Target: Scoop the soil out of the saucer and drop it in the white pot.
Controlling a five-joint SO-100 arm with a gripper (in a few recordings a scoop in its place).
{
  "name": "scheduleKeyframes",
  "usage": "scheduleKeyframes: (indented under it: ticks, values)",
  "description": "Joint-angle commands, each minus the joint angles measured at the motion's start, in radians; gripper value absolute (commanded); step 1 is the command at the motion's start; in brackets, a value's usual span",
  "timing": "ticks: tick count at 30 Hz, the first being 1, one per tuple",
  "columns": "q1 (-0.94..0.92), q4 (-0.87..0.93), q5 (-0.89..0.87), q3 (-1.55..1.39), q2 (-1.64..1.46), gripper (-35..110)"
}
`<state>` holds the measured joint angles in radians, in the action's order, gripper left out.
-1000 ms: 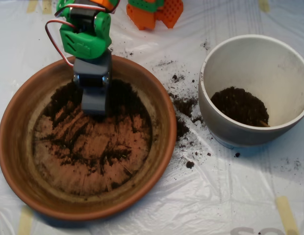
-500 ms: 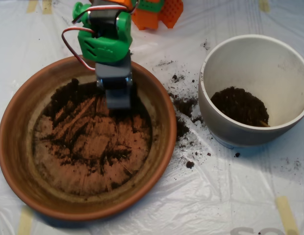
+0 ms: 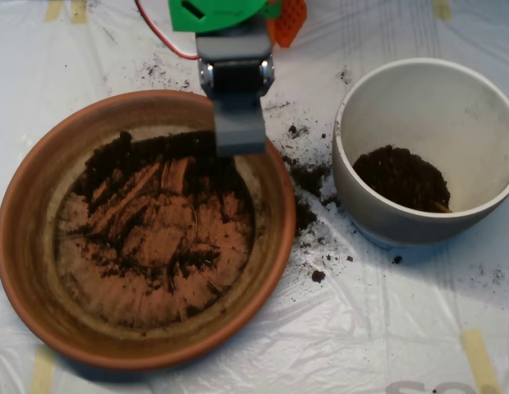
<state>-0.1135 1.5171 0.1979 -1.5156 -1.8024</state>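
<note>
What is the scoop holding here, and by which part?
Cannot be told. The scoop hangs over the saucer's upper right rim; the overhead view shows its grey back, so any soil inside is hidden.

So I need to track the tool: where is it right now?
In the overhead view the tool is at upper centre, over the saucer's far right rim, left of the white pot.
</note>
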Motion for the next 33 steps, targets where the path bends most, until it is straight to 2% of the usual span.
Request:
scheduleKeyframes:
  ticks: [1, 13, 17, 22, 24, 28, 33]
  values:
    - [0.067, 0.077, -0.021, 0.195, -0.100, 0]
    - [0.379, 0.163, 0.015, 0.511, -0.005, 0]
    - [0.443, 0.173, 0.038, 0.624, 0.126, 0]
    - [0.471, 0.135, 0.049, 0.626, 0.193, 1]
    - [0.483, 0.129, 0.048, 0.606, 0.190, 9]
    - [0.500, 0.135, 0.054, 0.592, 0.178, 33]
    - [0.495, 0.146, 0.058, 0.558, 0.172, 38]
